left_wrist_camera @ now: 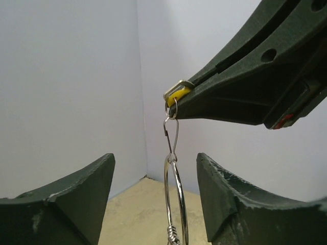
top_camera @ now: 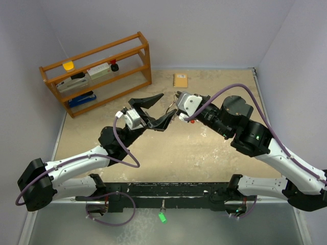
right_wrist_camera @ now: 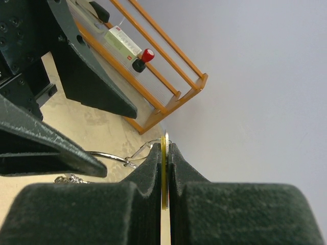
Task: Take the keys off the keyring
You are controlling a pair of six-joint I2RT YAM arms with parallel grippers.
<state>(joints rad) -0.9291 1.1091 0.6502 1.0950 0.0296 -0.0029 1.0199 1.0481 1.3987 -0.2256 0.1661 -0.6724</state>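
Two claws: right claw (right_wrist_camera: pixel 164 148) clamped on yellow tag (left_wrist_camera: pixel 176 93), keyring (left_wrist_camera: pixel 165 194) hanging beneath; left claw (left_wrist_camera: pixel 156 161) wide apart, empty.

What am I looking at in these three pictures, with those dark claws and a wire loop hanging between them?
Two robot arms stand on a table, each ending in a two-finger claw. One picture looks down from above; the other two come from a camera on each wrist. The right gripper is pinched shut on a yellow tag, and a small clip and the thin silver keyring hang from it in the air. The left gripper is open, one finger on either side of the ring, not touching it. On the table sit a small orange notebook and a wooden rack holding small items.
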